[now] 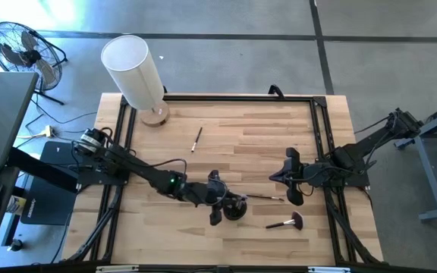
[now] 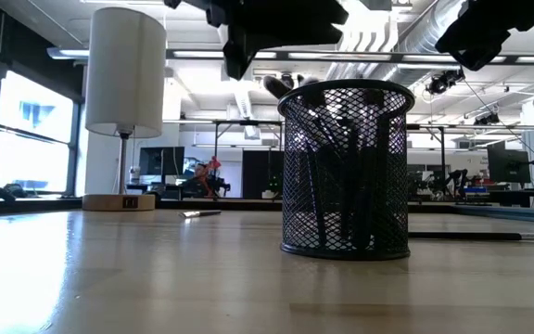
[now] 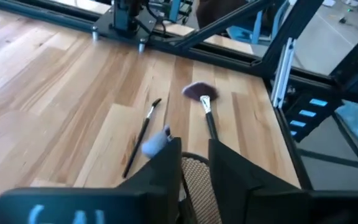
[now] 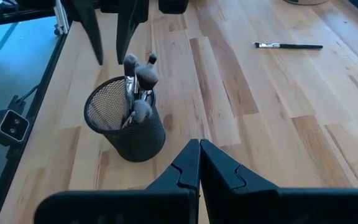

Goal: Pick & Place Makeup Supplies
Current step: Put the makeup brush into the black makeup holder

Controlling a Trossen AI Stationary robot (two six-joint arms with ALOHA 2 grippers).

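Mesh cup (image 2: 346, 172) fills the low view, closest to the lens, with dark brush handles crowded inside and a couple of heads peeking over the rim; the lamp (image 2: 124, 107) stands well behind at 9 o'clock, and one brush (image 2: 200, 213) lies flat on the table (image 2: 109, 278) between them.

From above, the left gripper (image 1: 217, 199) hangs over the cup at about 6 o'clock on the table, the right gripper (image 1: 293, 176) waits at 4 o'clock with its fingers pressed together and empty. Three brushes are still loose: a fluffy brush (image 1: 285, 223) near 5 o'clock, a thin brush (image 1: 266, 197) just beside the cup, and the far one at 11 o'clock.

Left wrist view: the fingers (image 3: 166, 165) stand a little apart above the rim, with a pale brush head right at the left finger (whether it is still pinched or already let go, I cannot tell).

Right wrist view: several heads (image 4: 138, 71) stick out of the cup, the left arm's fingers directly above them.

My read is that a drop into the cup is finishing. Next comes lifting clear and going for the far brush at 11 o'clock, a low flat pinch.
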